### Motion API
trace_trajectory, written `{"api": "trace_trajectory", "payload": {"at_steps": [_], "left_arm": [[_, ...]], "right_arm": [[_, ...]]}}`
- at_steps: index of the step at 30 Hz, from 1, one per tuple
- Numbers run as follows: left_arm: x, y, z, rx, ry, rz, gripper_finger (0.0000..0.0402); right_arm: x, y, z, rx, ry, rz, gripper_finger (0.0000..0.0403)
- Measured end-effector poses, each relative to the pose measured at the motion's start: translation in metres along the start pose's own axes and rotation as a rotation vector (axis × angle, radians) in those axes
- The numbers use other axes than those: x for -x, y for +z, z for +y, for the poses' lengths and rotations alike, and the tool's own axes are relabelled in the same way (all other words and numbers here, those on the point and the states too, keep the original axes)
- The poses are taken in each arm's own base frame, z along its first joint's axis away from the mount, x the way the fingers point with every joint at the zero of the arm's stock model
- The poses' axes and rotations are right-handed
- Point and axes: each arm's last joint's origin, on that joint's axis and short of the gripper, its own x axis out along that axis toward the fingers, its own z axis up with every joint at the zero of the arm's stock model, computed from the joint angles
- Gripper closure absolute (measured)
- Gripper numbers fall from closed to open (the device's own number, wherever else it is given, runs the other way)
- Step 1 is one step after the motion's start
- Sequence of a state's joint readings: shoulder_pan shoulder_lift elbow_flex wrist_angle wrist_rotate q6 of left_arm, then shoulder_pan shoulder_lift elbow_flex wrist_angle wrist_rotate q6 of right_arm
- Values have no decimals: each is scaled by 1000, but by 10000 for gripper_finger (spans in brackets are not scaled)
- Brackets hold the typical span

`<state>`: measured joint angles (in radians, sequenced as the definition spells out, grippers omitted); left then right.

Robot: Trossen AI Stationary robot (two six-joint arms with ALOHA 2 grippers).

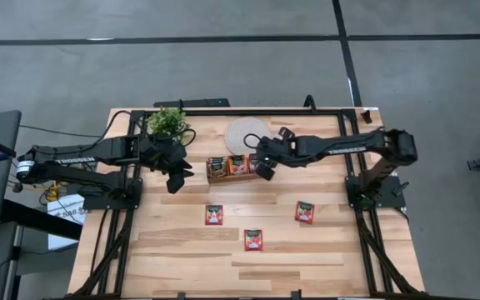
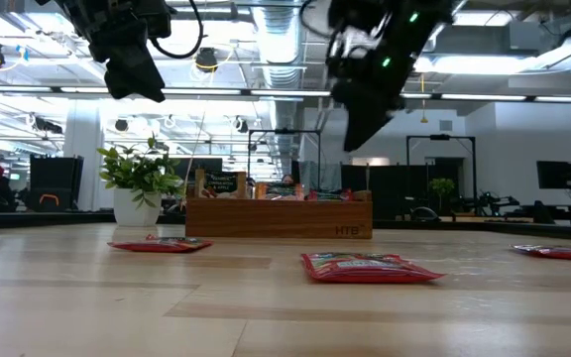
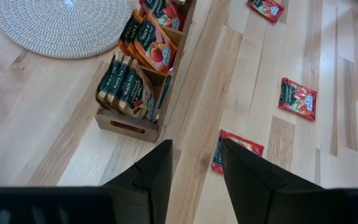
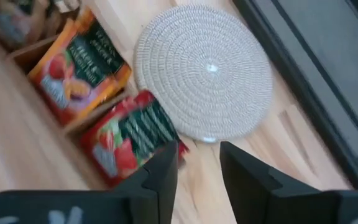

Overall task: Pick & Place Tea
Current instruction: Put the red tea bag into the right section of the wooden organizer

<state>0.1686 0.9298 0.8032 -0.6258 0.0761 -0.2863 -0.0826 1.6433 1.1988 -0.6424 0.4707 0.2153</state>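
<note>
High view showed right gripper [image 1: 264, 169] jaws spread over the tray's [image 1: 217, 177] end compartment; moving off to the right; left gripper [image 1: 176, 181] jaws spread, idle beside tray.

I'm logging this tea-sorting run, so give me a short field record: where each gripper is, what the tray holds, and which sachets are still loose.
left gripper: open, empty, raised beside the tray's left end
right gripper: open, holding nothing, above the tray's right end
wooden tray: three compartments, sachets standing in each
loose sachets: three flat on the table, at
woven round mat: behind the tray, nothing on it
potted plant: back left
</note>
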Motion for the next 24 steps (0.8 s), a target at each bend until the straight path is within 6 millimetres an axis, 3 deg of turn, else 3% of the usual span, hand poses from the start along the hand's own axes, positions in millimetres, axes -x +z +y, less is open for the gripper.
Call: {"api": "trace_trajectory", "payload": {"at_steps": [4, 10, 16, 24], "left_arm": [[0, 0, 0, 0, 0, -1, 273], [0, 0, 0, -5, 0, -1, 273], [0, 0, 0, -5, 0, 0, 273], [0, 0, 0, -7, 0, -1, 273]], "right_arm": [[33, -15, -2, 79, 64, 70, 295], [72, -55, 10, 135, 266, 319, 289], [81, -105, 27, 39, 290, 465, 274], [77, -133, 38, 7, 287, 532, 238]]}}
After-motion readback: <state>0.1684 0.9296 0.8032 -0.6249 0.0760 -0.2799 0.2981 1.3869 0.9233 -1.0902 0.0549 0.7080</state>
